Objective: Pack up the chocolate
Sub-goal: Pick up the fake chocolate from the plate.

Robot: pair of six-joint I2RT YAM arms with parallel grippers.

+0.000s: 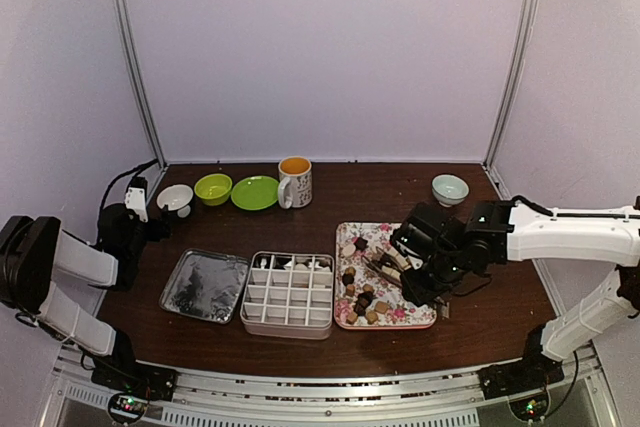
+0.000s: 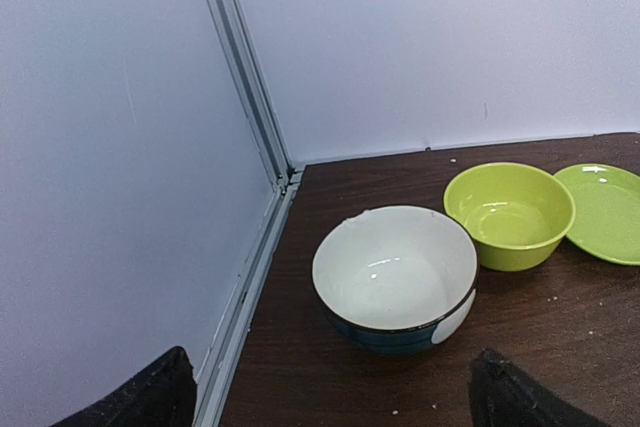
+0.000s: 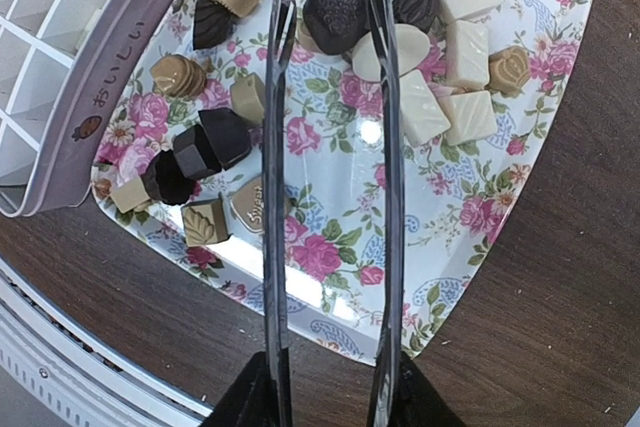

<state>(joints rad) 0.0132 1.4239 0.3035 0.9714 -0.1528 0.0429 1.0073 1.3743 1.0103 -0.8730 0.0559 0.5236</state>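
Note:
The chocolate (image 1: 361, 297) lies as several dark, tan and cream-white pieces on the pink floral tray (image 1: 418, 319). In the right wrist view the pieces spread over the tray (image 3: 330, 257). My right gripper (image 3: 325, 402) is shut on thin metal tongs (image 3: 275, 197), whose two arms stand apart. Their tips flank a dark round chocolate (image 3: 335, 12) at the tray's far side. From above, the right gripper (image 1: 420, 282) hovers over the tray's right edge. My left gripper (image 2: 330, 402) stands open and holds nothing, facing a white bowl (image 2: 395, 272).
A divided box (image 1: 289, 325) with white pieces in its back row sits left of the tray, beside a metal lid (image 1: 205, 285). At the back stand a mug (image 1: 295, 182), green plate (image 1: 255, 192), green bowl (image 1: 213, 188), white bowl (image 1: 175, 198) and pale blue bowl (image 1: 450, 188).

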